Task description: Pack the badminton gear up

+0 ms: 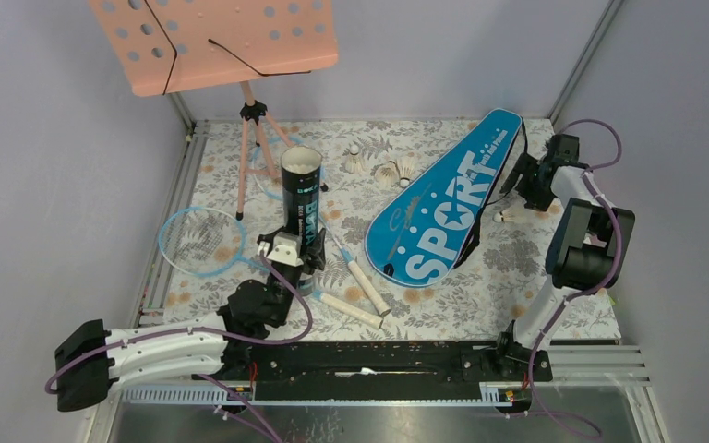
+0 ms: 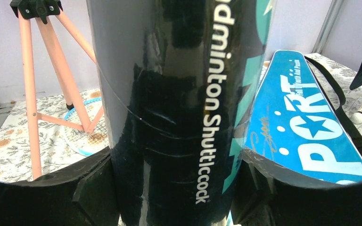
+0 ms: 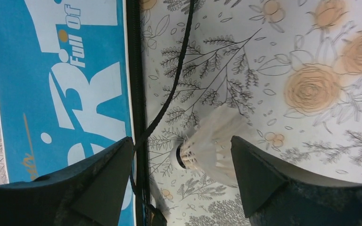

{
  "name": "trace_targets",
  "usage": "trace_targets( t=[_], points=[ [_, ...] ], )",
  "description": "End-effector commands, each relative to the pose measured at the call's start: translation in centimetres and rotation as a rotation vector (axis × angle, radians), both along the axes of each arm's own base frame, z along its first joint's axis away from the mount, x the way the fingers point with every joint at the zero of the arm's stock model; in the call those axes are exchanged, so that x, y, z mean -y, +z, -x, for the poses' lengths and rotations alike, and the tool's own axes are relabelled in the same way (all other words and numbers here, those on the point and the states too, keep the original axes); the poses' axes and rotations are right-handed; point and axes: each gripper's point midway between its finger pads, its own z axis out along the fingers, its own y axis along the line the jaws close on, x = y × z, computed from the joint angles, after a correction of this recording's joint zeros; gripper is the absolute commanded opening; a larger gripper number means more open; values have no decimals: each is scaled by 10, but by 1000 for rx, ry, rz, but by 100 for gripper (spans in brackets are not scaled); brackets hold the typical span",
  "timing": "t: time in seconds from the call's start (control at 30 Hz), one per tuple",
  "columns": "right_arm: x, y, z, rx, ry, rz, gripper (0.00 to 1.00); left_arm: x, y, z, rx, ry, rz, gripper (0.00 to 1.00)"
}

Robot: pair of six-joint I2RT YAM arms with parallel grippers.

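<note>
Now left hand (image 2: 174,188) pinches the upright tube (image 1: 301,194) low down. Right hand (image 3: 181,160) is spread around a shuttlecock (image 3: 212,146) lying on the table (image 3: 311,37) beside the bag (image 3: 52,94). Risk: a hard close crushes the feathers or snags the strap (image 3: 169,94).

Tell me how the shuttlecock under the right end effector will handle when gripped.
The shuttlecock has thin feathers: a firm squeeze would likely crush them. It is probably very light. Lying on its side, it may roll if nudged.
</note>
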Motion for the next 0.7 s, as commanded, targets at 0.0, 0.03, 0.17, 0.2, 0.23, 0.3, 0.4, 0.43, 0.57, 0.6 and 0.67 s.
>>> trace_targets(
  t=[0.0, 0.03, 0.17, 0.2, 0.23, 0.3, 0.4, 0.43, 0.57, 0.6, 0.67],
  points=[
    [-12, -1, -3, -23, 42, -87, 76, 5, 25, 0, 50, -20, 80, 13],
    [-13, -4, 2, -42, 31, -91, 73, 6, 25, 0, 49, -22, 81, 12],
    [-10, -5, 17, -38, -31, -66, 67, 14, 27, 0, 48, -47, 76, 11],
    [-10, -5, 21, -41, -44, -64, 66, 15, 28, 0, 49, -53, 76, 11],
    [-11, -5, 25, -46, -45, -65, 66, 17, 27, 0, 48, -57, 74, 11],
    [-14, -7, 33, -59, -50, -74, 66, 18, 25, 0, 44, -62, 70, 10],
    [-17, -7, 41, -64, -66, -80, 64, 19, 24, 0, 37, -66, 70, 10],
    [-17, -6, 42, -61, -70, -82, 63, 19, 25, 0, 38, -68, 73, 10],
    [-19, -1, 42, -29, -86, -90, 41, 20, 25, 2, 34, -83, 77, 10],
    [-20, 0, 41, -20, -86, -96, 32, 20, 24, 3, 32, -87, 78, 10],
    [-24, 4, 39, 8, -73, -110, 17, 21, 24, 4, 31, -96, 76, 9]
  ],
)
